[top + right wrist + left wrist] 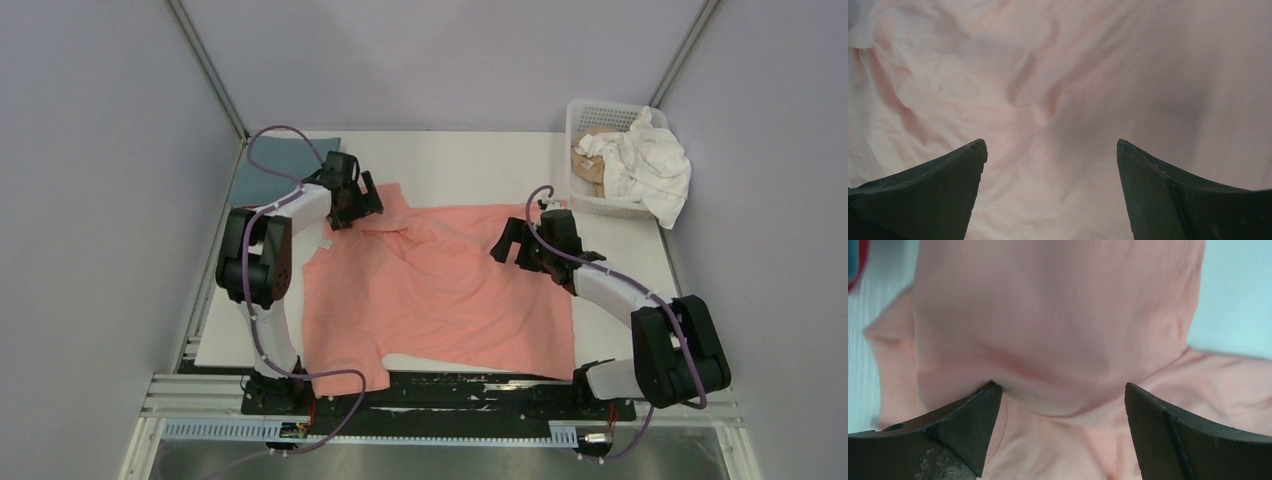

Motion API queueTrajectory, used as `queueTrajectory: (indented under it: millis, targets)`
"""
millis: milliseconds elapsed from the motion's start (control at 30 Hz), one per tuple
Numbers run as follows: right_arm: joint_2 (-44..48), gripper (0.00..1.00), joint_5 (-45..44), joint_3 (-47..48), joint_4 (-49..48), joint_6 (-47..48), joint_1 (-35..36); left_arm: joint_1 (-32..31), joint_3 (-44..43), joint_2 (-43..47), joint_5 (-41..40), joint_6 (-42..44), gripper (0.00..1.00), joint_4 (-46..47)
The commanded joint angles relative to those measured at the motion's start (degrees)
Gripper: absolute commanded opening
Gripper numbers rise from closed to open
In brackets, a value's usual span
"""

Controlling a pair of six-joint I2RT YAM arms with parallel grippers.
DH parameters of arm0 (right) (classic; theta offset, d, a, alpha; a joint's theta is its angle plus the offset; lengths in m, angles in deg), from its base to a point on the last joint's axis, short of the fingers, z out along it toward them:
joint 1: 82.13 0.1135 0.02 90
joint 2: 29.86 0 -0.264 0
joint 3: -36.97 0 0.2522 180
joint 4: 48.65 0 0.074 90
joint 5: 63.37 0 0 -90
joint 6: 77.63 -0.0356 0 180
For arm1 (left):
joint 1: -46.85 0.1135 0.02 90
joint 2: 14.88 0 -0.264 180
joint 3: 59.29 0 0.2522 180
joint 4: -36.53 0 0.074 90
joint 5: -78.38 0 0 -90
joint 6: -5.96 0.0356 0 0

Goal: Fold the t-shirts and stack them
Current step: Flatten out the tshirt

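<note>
A salmon pink t-shirt [440, 290] lies spread over the middle of the table, one sleeve hanging past the front edge. My left gripper [362, 205] is open over its far left sleeve; in the left wrist view [1060, 390] the folded sleeve [1058, 325] bulges just ahead of the jaws. My right gripper [508, 245] is open above the shirt's right part; its wrist view [1050, 145] shows only wrinkled pink cloth [1048, 90] between the jaws. A folded grey-blue t-shirt [275, 168] lies at the far left corner. White and tan shirts [640, 160] fill the basket.
The white lattice basket [578, 115] stands at the far right of the table, with white cloth hanging over its right rim. Grey walls close in on three sides. A strip of white table [470, 160] shows behind the pink shirt.
</note>
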State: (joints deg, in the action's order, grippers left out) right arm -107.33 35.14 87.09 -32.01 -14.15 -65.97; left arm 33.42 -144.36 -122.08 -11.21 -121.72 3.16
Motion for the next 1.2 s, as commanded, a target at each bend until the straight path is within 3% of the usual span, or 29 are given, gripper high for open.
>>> queueTrajectory:
  millis: [0, 133, 333, 500, 667, 867, 1000, 1167]
  targets:
    - [-1.6, 1.00, -3.8, 0.5, -1.0, -1.7, -1.0, 1.6, -12.9, -7.0, -2.5, 2.3, 1.00, -1.6]
    - [-3.2, 1.00, -4.4, 1.5, -0.1, -1.5, -1.7, 2.4, -22.6, -14.2, -1.1, 3.3, 1.00, 0.8]
    - [-3.2, 1.00, -5.4, 1.4, 0.1, -0.8, -2.3, 3.1, -41.9, -25.7, 6.2, 5.5, 1.00, -6.8]
    - [-4.7, 1.00, -5.4, 2.3, 0.2, -0.8, -2.7, 3.3, -40.3, -25.6, 10.8, 4.9, 1.00, 2.8]
    - [-3.4, 1.00, -6.2, 2.5, 0.9, -0.5, -3.0, 3.7, -52.1, -31.7, 14.9, 4.4, 1.00, -4.6]
    - [-1.3, 1.00, -7.3, 4.6, 3.3, 0.3, -3.3, 3.7, -56.6, -29.5, 17.5, 9.0, 1.00, -10.0]
    - [-0.9, 1.00, -8.5, 8.1, 4.8, 0.2, -3.4, 3.5, -48.8, -19.8, 13.4, 11.0, 1.00, -14.1]
    - [-7.3, 1.00, -8.0, 14.6, 5.5, -0.4, -3.4, 1.8, -22.4, -0.1, 4.2, 8.5, 1.00, -8.7]
